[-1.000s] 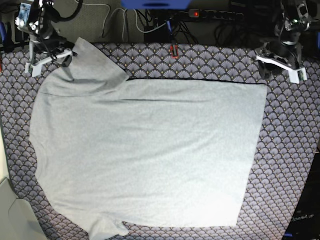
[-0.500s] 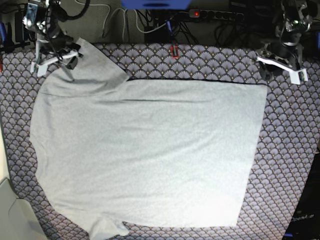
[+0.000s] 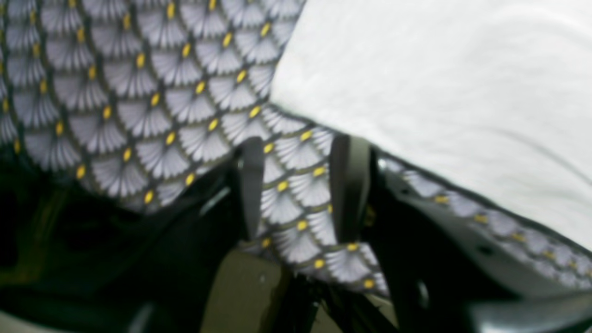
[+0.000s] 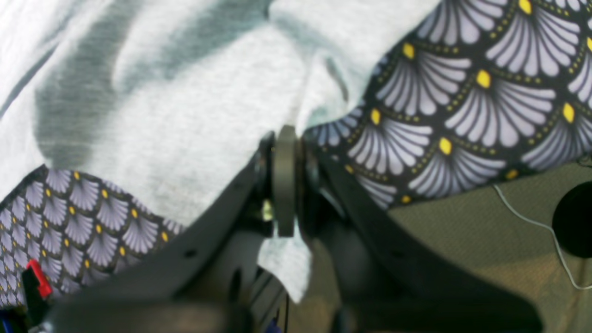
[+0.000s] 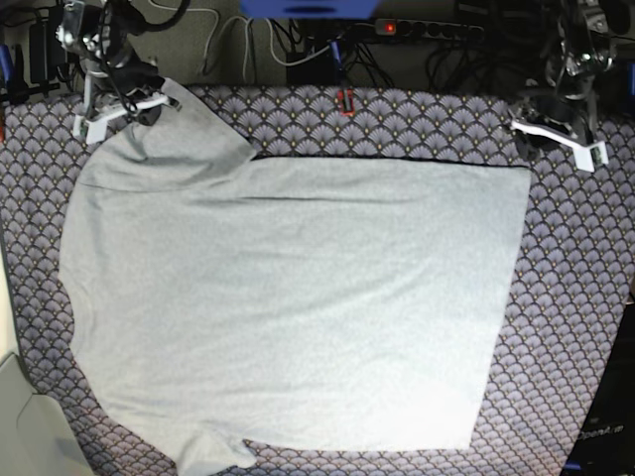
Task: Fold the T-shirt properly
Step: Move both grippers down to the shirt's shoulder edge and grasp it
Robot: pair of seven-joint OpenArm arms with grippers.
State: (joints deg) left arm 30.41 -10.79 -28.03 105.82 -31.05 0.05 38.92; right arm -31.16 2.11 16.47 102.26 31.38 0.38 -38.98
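Note:
The light grey T-shirt [image 5: 288,297] lies spread flat on the fan-patterned tablecloth, plain side up, with one sleeve [image 5: 189,124] pointing to the back left. My right gripper [image 5: 124,109] sits at that sleeve's outer edge. In the right wrist view it [image 4: 284,134] is shut on the T-shirt's sleeve hem [image 4: 185,115], and a flap of cloth hangs below the fingers. My left gripper [image 5: 556,137] hovers at the back right, just beyond the shirt's corner [image 3: 439,83]. It [image 3: 300,143] is open, with only tablecloth between its fingers.
The tablecloth [image 5: 575,297] covers the whole table. A small red clip [image 5: 345,100] sits at the back edge. Behind it are a power strip [image 5: 417,28] and cables. The table's left edge drops to a grey floor [image 5: 20,416].
My right gripper has shifted a little right and back along the sleeve edge and has shut on the cloth. The left arm has hardly moved.

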